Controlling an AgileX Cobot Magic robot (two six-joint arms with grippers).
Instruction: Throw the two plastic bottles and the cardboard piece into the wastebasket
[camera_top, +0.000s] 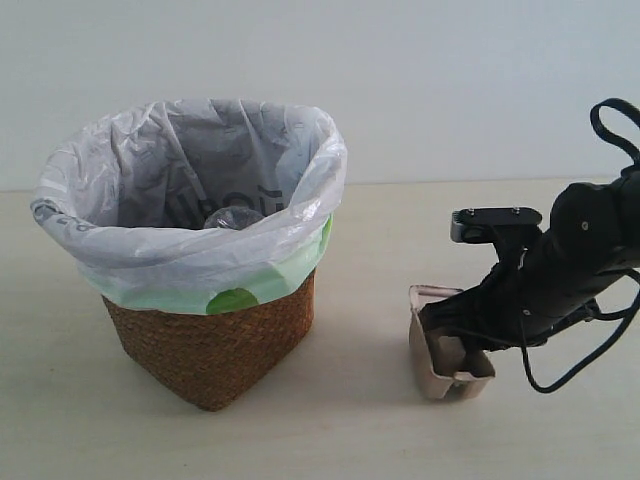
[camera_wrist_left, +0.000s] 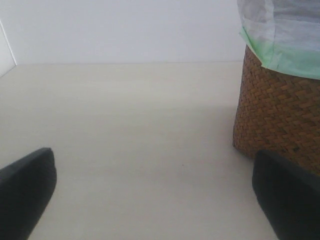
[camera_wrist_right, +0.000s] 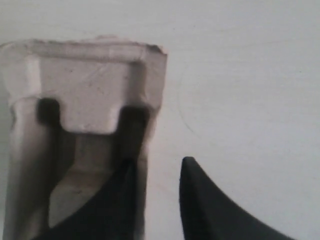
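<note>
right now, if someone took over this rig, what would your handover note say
Left pincer: open, empty, well above the table beside the wastebasket.
Right pincer: open, straddling one wall of the cardboard piece, one tip inside, one outside with a gap; not clamped yet.
The cardboard piece sits on the table, right of the wastebasket.
Done: a clear rounded thing lies in the wastebasket, probably a bottle; no bottle shows on the table, but I cannot confirm both are in.
Left: close on the cardboard piece, lift it, drop it in.
</note>
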